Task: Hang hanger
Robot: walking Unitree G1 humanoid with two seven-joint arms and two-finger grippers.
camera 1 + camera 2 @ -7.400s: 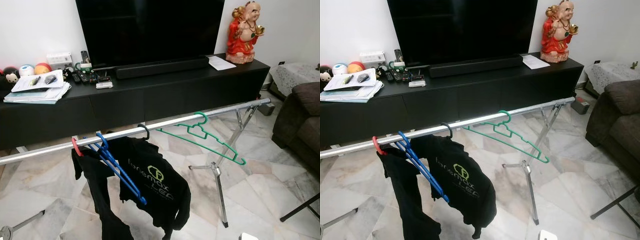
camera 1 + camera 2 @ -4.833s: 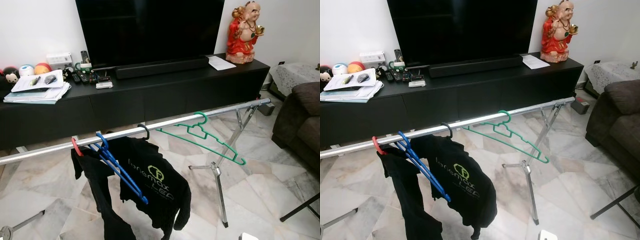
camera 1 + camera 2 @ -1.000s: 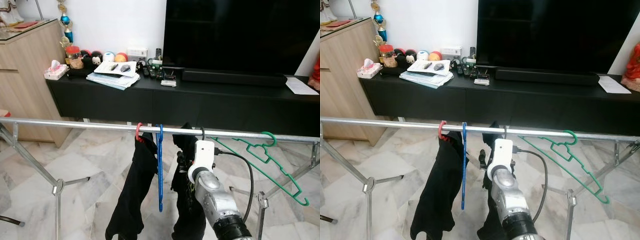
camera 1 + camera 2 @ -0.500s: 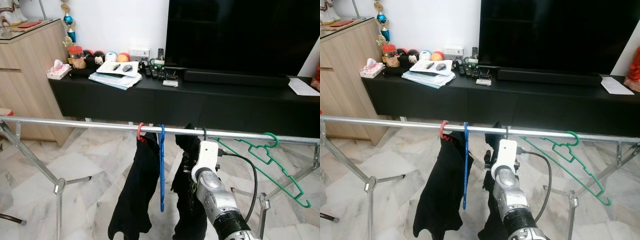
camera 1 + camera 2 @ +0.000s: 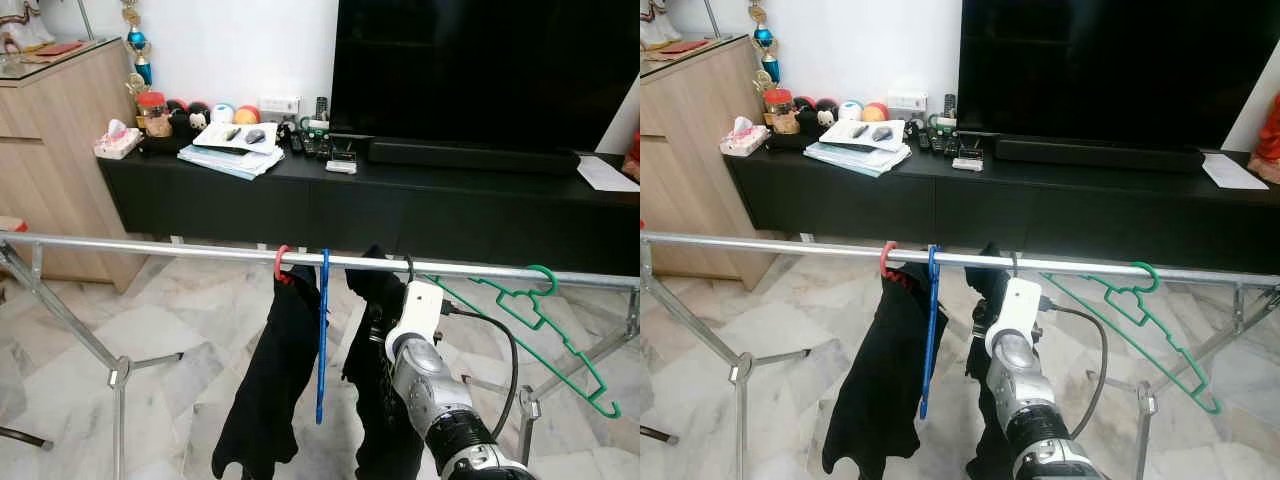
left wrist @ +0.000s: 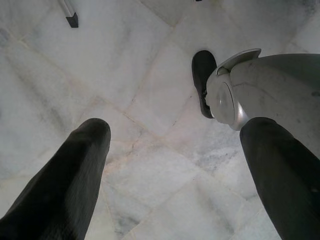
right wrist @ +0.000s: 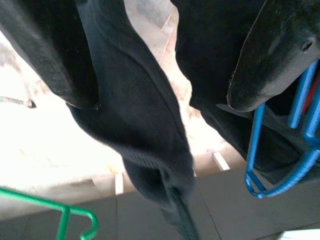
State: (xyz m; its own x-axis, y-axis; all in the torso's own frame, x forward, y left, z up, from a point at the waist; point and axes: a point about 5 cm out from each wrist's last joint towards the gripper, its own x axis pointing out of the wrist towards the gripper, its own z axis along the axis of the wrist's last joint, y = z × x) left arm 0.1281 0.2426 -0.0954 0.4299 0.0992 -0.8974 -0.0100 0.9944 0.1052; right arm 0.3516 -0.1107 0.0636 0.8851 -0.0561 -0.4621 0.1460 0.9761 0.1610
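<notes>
A silver rail [image 5: 150, 247] carries a blue hanger [image 5: 321, 330], a green hanger [image 5: 545, 320], a red hook [image 5: 281, 265] and black garments [image 5: 270, 380], above a grey-veined white marble floor [image 5: 170, 330]; behind stands a black cabinet [image 5: 400, 205].

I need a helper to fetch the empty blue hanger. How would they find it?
Find the long silver rail before the black TV cabinet. Near its middle hang two black garments; the blue hanger dangles bare between them, unlike the green hanger farther right.
</notes>
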